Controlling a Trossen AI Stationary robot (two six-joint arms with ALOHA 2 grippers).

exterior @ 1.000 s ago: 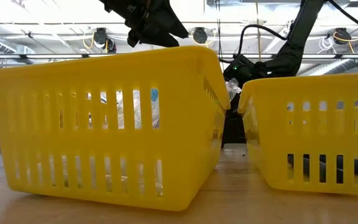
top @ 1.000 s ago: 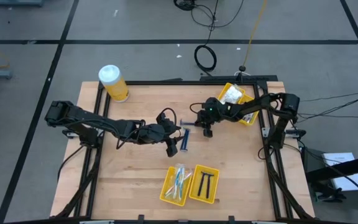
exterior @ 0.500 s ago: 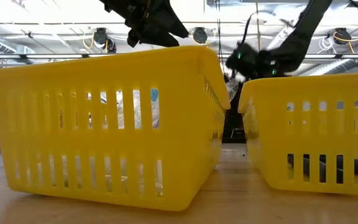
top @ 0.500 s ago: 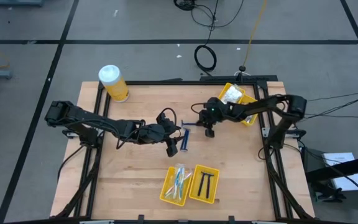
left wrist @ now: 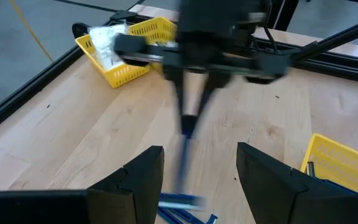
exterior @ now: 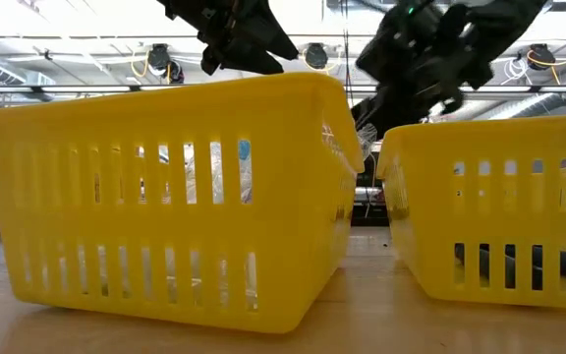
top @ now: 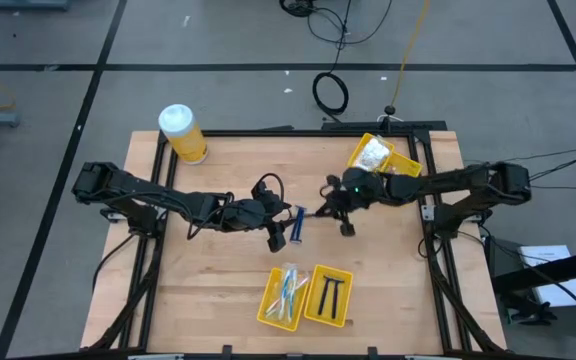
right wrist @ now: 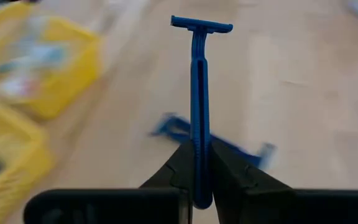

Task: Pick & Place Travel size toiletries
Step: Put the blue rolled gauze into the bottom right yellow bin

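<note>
At the near edge of the pale wooden plank worktop (top: 218,290) stand two yellow slotted plastic bins holding thin white and light-blue sticks (top: 288,288) in one and dark pieces in the other. Mid-worktop, the left gripper (top: 277,233) hangs with fingers spread beside dark blue T-shaped razors lying on the wood (top: 296,223), while the right gripper (top: 340,210) pinches the handle of one dark blue plastic razor (right wrist: 198,99). Farther back sit another yellow bin with clear packets of white bits (top: 373,152), a big yellow jar with a white lid (top: 182,133), then grey floor with black cables (top: 331,92).
</note>
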